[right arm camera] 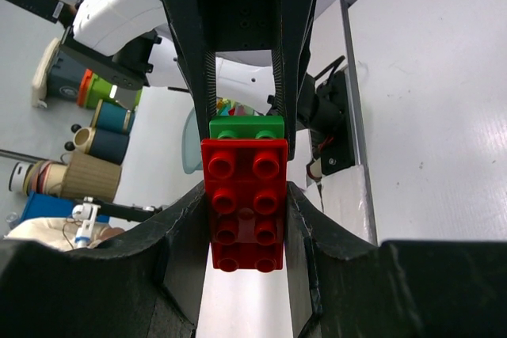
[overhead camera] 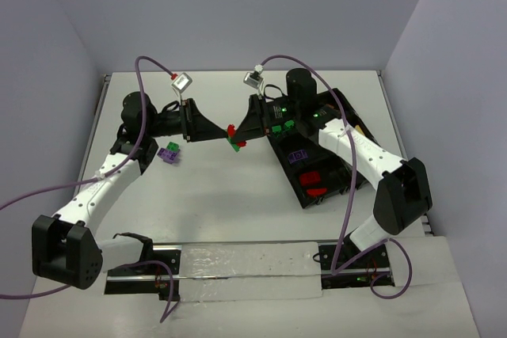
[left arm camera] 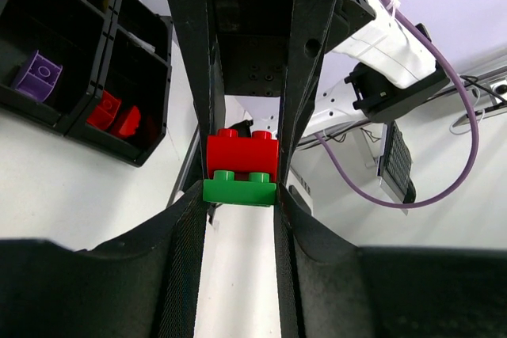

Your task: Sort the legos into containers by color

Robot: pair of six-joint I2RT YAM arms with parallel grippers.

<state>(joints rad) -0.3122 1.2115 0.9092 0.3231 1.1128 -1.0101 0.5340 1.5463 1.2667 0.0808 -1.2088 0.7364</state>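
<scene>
Evidently light, rigid, slick plastic: left hand (left arm camera: 239, 199) pinches green lego (left arm camera: 240, 189), right hand (right arm camera: 245, 191) pinches red lego (right arm camera: 245, 211) (studs locked); grip flat sidewalls.

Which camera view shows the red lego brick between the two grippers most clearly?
The right wrist view: the red brick fills the centre, studs facing the camera, between the right jaws. The left wrist view shows only one side of it, stacked on the green brick. The top view shows a tiny red speck.
</scene>
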